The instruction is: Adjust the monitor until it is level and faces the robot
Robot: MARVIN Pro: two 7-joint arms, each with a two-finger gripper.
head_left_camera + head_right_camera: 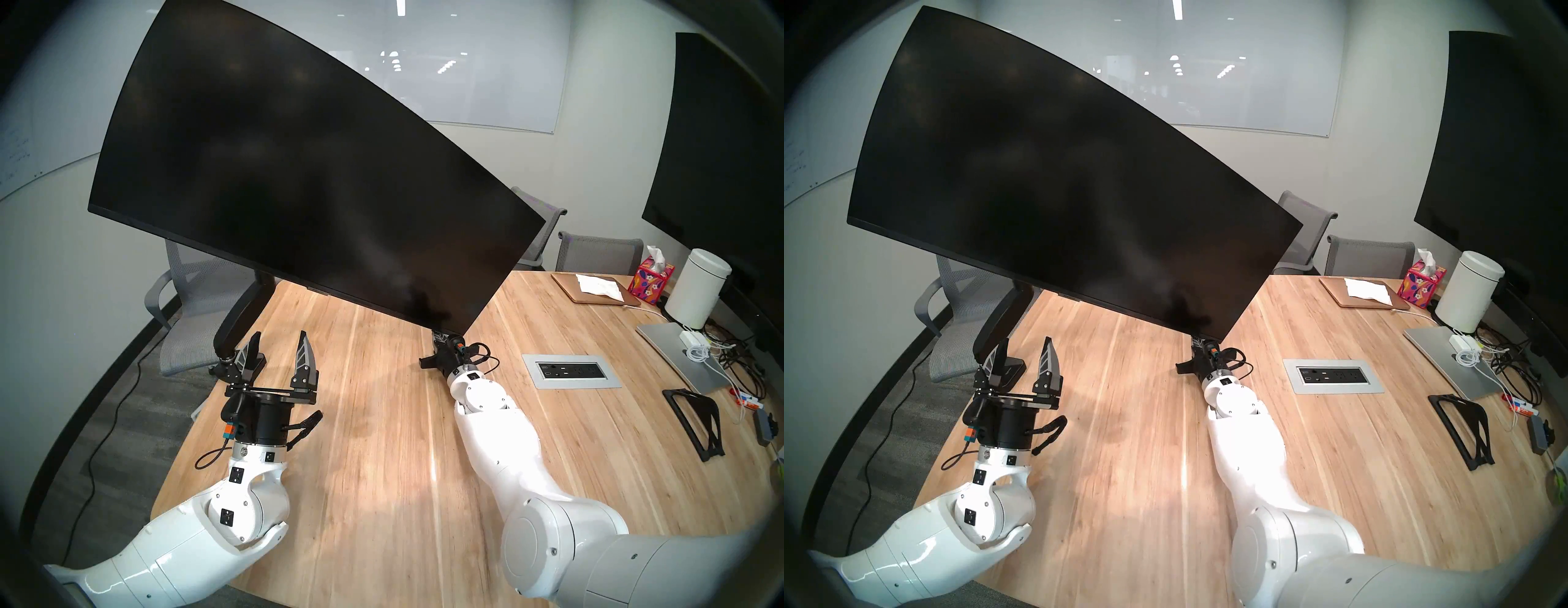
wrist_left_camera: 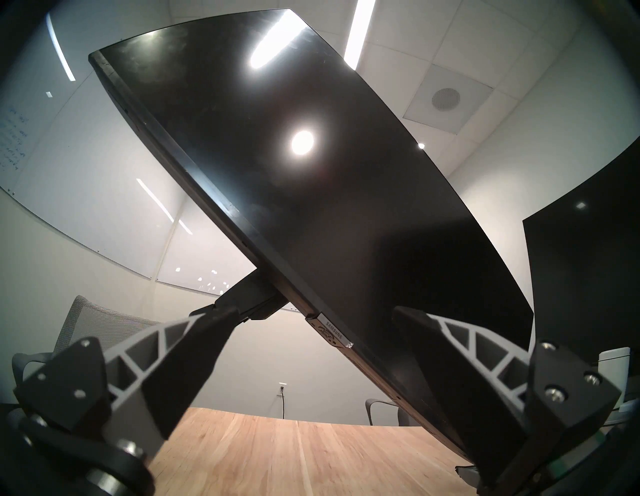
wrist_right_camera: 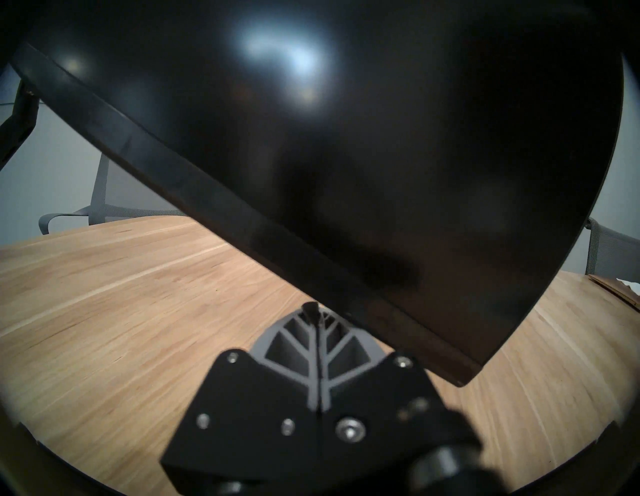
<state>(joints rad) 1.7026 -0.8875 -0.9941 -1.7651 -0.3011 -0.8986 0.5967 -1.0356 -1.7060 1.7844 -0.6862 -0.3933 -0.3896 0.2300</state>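
Observation:
The monitor is a wide curved black screen, dark, on a black articulated arm. It is rolled strongly, its left end high and its lower right corner down near the table. My left gripper is open and empty, pointing up below the monitor's lower edge, next to the arm's foot. In the left wrist view the monitor's lower edge runs between the open fingers. My right gripper is shut and empty under the lower right corner. In the right wrist view its tips sit at the bottom edge; contact is unclear.
A flat black wall screen hangs at the right. On the table's right stand a power socket panel, a silver laptop, cables, a white canister, a tissue box and a black stand. Grey chairs surround the table.

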